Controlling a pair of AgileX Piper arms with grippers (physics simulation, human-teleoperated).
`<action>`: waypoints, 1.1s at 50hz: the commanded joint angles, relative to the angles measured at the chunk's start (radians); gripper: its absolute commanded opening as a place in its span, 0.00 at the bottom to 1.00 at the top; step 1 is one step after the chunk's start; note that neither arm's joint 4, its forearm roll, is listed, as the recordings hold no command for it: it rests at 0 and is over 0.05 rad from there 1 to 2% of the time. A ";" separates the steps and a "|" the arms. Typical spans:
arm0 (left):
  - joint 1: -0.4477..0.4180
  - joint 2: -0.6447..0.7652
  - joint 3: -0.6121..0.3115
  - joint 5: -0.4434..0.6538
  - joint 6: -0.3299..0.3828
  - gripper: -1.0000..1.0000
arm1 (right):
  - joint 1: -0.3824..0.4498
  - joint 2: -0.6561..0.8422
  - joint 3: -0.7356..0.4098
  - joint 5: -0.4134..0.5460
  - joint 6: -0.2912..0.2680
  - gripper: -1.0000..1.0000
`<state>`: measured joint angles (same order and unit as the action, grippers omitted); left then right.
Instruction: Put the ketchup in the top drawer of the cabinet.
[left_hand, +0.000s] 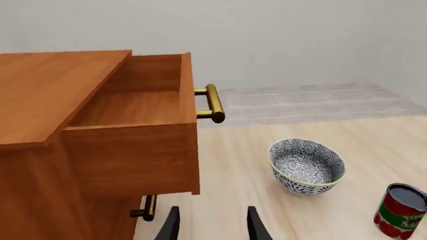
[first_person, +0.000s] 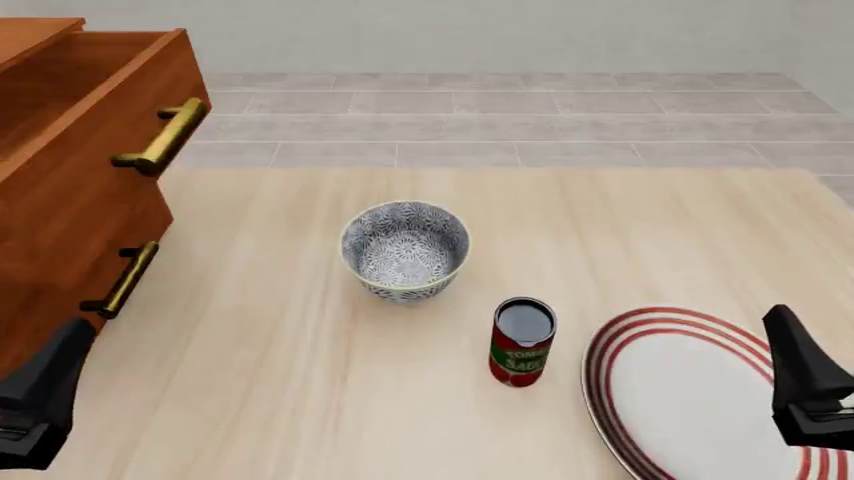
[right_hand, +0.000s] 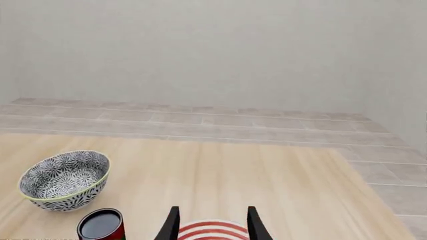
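Note:
The ketchup (first_person: 522, 342), a small red-labelled tin with a dark top, stands upright on the table between the bowl and the plate. It also shows in the left wrist view (left_hand: 400, 210) and the right wrist view (right_hand: 101, 225). The cabinet (first_person: 54, 260) stands at the far left with its top drawer (left_hand: 133, 107) pulled out and nothing in it; its brass handle (first_person: 163, 137) juts forward. My left gripper (left_hand: 212, 227) is open near the cabinet's lower front, holding nothing. Over the plate's right side, my right gripper (right_hand: 212, 225) is open and holds nothing, well right of the ketchup.
A patterned grey-white bowl (first_person: 404, 250) sits mid-table, just behind and left of the tin. A white plate with red rings (first_person: 694, 400) lies at the front right. A lower drawer handle (first_person: 120, 280) sticks out below the open drawer.

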<state>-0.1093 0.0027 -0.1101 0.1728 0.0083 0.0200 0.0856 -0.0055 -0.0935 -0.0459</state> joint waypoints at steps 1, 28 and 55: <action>-0.165 -0.001 -0.121 0.178 0.019 1.00 | 0.007 0.027 0.004 -0.029 -0.020 1.00; -0.586 0.632 -0.182 -0.215 0.123 1.00 | 0.010 -0.085 0.005 0.073 -0.036 1.00; -0.659 1.134 -0.328 -0.408 0.087 1.00 | 0.003 -0.085 0.005 0.062 -0.016 1.00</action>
<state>-0.7440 0.9781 -0.4175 -0.1551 0.1060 0.0288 0.0019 -0.0002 -0.0219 -0.0752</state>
